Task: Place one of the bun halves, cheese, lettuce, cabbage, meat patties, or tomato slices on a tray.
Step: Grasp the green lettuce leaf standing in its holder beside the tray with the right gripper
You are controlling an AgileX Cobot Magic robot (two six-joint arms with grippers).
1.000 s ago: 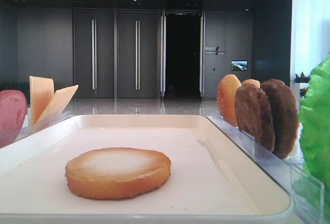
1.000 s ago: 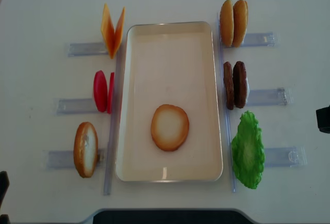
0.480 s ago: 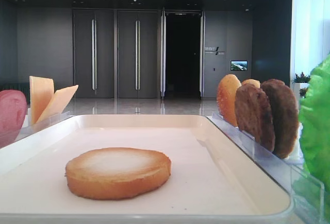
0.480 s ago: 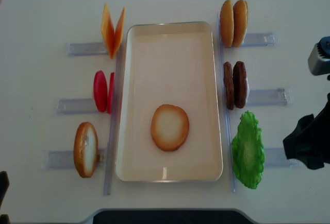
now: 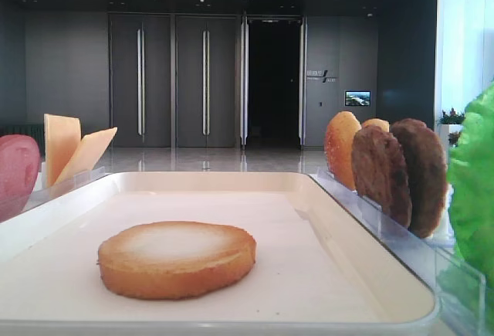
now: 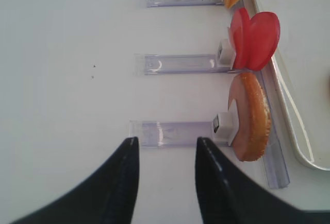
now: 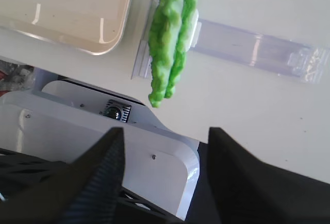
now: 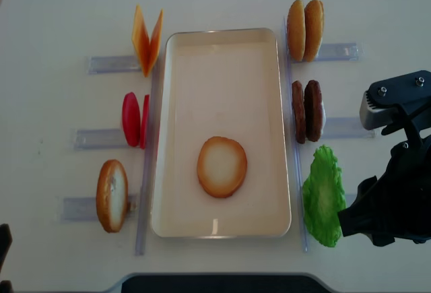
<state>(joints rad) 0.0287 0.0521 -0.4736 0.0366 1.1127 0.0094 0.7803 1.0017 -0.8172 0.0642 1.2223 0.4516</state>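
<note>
One bun half [image 8: 221, 166] [image 5: 177, 259] lies flat on the cream tray [image 8: 222, 84] [image 5: 316, 220]. The lettuce [image 8: 323, 195] [image 7: 170, 38] [image 5: 472, 189] stands on edge in its clear holder, right of the tray. My right gripper [image 7: 166, 131] is open and empty. It hovers over the table, just right of the lettuce, and its arm [image 8: 394, 192] is beside the leaf. My left gripper [image 6: 167, 141] is open over bare table, left of another bun half [image 6: 251, 116] [image 8: 112, 194] standing in a holder.
Left of the tray stand tomato slices [image 8: 131, 119] [image 6: 255, 33] and cheese [image 8: 147, 39]. On its right are meat patties [image 8: 307, 110] [image 5: 401, 174] and two more bun halves [image 8: 304, 29]. Clear holders [image 7: 252, 46] stick out sideways. The robot's white base [image 7: 129, 131] lies below the table edge.
The right arm has come in from the right edge and moved left and nearer, up beside the lettuce. The left gripper and the food have not moved.
</note>
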